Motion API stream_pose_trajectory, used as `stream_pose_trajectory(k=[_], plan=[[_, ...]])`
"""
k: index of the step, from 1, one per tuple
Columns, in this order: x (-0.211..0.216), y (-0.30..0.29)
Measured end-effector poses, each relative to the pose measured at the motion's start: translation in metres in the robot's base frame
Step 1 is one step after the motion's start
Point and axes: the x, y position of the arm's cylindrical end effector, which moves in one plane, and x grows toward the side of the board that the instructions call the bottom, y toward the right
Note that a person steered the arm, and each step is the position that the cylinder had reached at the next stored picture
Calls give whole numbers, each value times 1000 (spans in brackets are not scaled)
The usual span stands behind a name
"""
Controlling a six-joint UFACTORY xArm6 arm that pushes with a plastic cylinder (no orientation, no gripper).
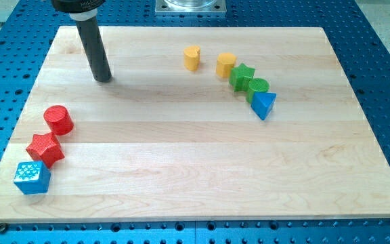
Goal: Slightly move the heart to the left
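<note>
We're looking down on the wooden board (195, 169), and our tip (103, 78) sits near the view's top left, touching the wood with no block anywhere close. We have no fingers to open or close here, just the bare dark rod.

Over toward the view's top, right of centre, two yellow blocks stand side by side with a gap between them. The left one (192, 58) looks like the heart, though the shape is small and hard to be sure of; it stands alone, well to the right of our tip. The other yellow block (225, 64) touches or nearly touches a green star (242, 76). Next comes a green round block (258, 87), then a blue triangle (263, 104), the chain running down to the right.

At the view's bottom left, a red cylinder (59, 120), a red star (45, 148) and a blue cube (32, 177) run in a diagonal row, packed close.
</note>
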Motion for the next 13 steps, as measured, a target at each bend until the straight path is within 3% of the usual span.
stream_pose_trajectory(k=[1,2,4,5,7,12,13], plan=[[-1,-8],[-13,22],[-106,198],[-115,199],[-94,290],[-70,275],[-71,230]])
